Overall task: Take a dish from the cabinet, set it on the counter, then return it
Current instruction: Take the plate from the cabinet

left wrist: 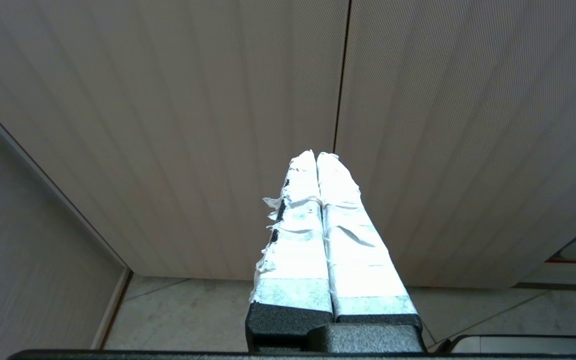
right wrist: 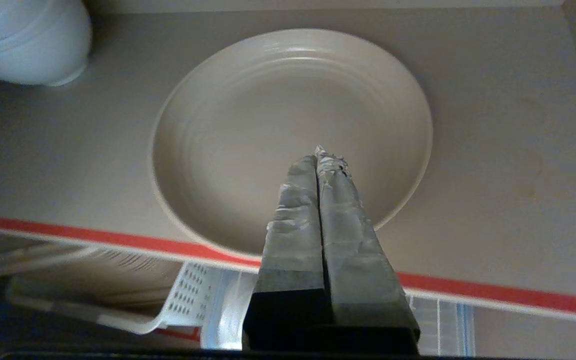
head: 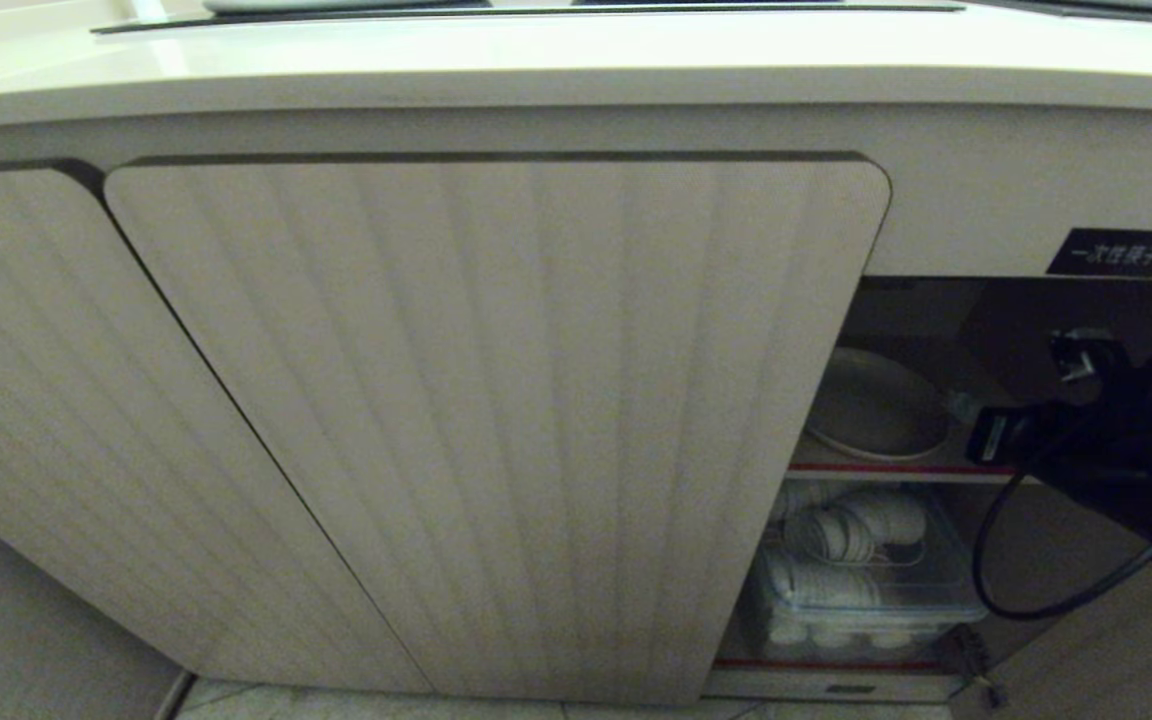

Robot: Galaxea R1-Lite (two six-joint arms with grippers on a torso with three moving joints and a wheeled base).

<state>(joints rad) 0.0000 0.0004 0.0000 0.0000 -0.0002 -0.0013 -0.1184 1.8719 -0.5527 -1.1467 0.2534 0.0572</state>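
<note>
Right gripper (right wrist: 324,152) fingers pressed together, empty, hovering over the one dish (right wrist: 268,120) on the red-edged shelf (right wrist: 508,150) inside the cabinet (head: 496,420). One white bowl (right wrist: 28,40) beside it; below, possibly several cups. Left gripper (left wrist: 316,156) closed, facing two ribbed doors.

Ribbed cabinet door (head: 496,420) covers most of the front; only a narrow opening at its right edge gives access. Upper shelf (right wrist: 493,165): the dish (right wrist: 293,135) fills the middle, a white bowl (right wrist: 23,40) stands far left, bare room at right. Right claw (right wrist: 325,155), closed, hangs over the dish's middle.
</note>
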